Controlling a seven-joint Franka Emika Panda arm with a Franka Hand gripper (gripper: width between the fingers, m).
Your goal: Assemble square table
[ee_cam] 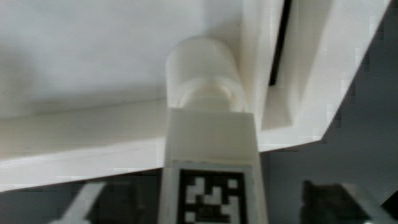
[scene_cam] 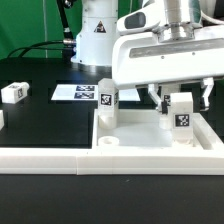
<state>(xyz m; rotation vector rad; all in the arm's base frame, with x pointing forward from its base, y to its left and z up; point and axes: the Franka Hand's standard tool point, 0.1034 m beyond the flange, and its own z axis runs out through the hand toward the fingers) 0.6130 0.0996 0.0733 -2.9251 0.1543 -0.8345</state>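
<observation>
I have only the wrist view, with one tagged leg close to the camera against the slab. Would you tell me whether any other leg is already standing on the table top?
Observer: Yes, a second leg stands upright on the square slab, at its far corner on the exterior view's left.
Operator: Thank you. Are there spare legs elsewhere?
Observer: One loose leg lies on the black table, far toward the exterior view's left and apart from the slab.
Operator: Is any corner hole free?
Observer: The near corner hole on the exterior view's left is empty.
</observation>
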